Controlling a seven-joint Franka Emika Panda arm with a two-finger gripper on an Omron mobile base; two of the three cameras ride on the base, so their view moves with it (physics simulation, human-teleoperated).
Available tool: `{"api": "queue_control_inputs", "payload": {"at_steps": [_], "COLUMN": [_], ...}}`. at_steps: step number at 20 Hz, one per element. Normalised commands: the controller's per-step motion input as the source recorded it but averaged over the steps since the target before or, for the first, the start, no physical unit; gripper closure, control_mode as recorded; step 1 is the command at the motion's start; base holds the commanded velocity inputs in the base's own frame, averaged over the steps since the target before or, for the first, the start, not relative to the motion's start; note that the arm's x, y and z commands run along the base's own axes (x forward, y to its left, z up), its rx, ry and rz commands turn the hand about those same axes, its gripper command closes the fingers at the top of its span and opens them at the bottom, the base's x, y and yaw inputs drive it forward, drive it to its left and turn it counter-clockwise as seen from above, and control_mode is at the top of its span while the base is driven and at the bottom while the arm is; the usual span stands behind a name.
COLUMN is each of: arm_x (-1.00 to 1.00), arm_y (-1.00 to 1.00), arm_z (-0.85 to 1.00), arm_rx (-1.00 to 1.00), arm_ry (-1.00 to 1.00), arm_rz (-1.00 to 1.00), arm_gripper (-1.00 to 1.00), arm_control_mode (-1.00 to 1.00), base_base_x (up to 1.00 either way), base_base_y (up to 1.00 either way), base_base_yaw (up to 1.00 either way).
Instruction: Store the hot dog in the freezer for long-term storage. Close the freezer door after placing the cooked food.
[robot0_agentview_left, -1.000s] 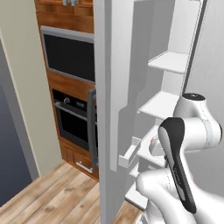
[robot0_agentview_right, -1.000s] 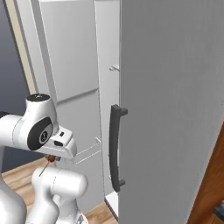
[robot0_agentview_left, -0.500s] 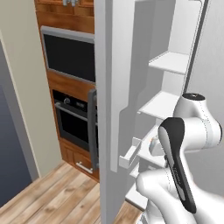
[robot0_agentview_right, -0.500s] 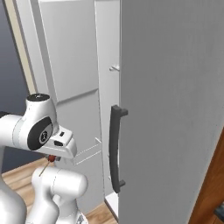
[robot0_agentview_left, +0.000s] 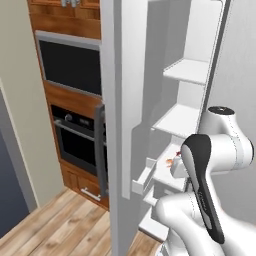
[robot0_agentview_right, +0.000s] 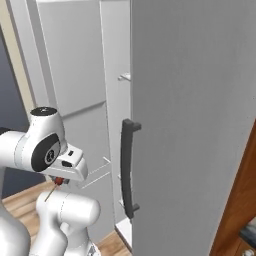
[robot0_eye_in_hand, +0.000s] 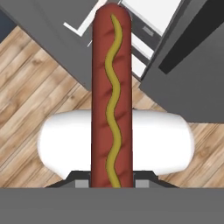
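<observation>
Carry step, by my read: the hot dog (robot0_eye_in_hand: 111, 96) is gripped in the hand (robot0_eye_in_hand: 111, 183), fingers closed on its lower end; sausage runs from 6 to 12 o'clock in the hand view, yellow mustard squiggle along it; wood floor and grey fridge edges behind it. In the right base view a small red bit under the hand (robot0_agentview_right: 59, 181) looks like the same hot dog, low and at 9 o'clock of the dark handle (robot0_agentview_right: 128, 167). The freezer (robot0_agentview_left: 187, 120) stands open at 1 o'clock of the left base view, upper white shelves bare; the freezer door (robot0_agentview_left: 122, 125) swung out, edge-on, its white inner bins toward the shelves.

Next move calls for lifting and reaching the hand in past the door onto a shelf, releasing, then backing out to push the door shut; the tight gap between door and arm looks like the snag.

Counts: one hot dog; one hand; one open freezer door; two shelves plainly seen, lower ones partly hidden by the arm; two ovens (robot0_agentview_left: 75, 100) at 9 o'clock; small red/orange bits (robot0_agentview_left: 169, 161) on a lower shelf, number unclear.
</observation>
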Motion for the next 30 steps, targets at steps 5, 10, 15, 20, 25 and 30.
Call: {"api": "queue_control_inputs", "payload": {"at_steps": [5, 10, 15, 20, 25, 30], "arm_x": [0.0, 0.0, 0.0, 0.0, 0.0, 0.0], "arm_y": [0.0, 0.0, 0.0, 0.0, 0.0, 0.0], "arm_z": [0.0, 0.0, 0.0, 0.0, 0.0, 0.0], "arm_rx": [0.0, 0.0, 0.0, 0.0, 0.0, 0.0], "arm_ry": [0.0, 0.0, 0.0, 0.0, 0.0, 0.0], "arm_rz": [0.0, 0.0, 0.0, 0.0, 0.0, 0.0], "arm_gripper": [1.0, 1.0, 1.0, 1.0, 1.0, 1.0], "arm_control_mode": [1.0, 1.0, 1.0, 1.0, 1.0, 1.0], "base_base_x": [0.05, 0.0, 0.0, 0.01, 0.1, 0.12], "base_base_y": [0.0, 0.0, 0.0, 0.0, 0.42, 0.39], "base_base_yaw": [-0.22, -0.32, -0.45, -0.44, -0.18, -0.04]}}
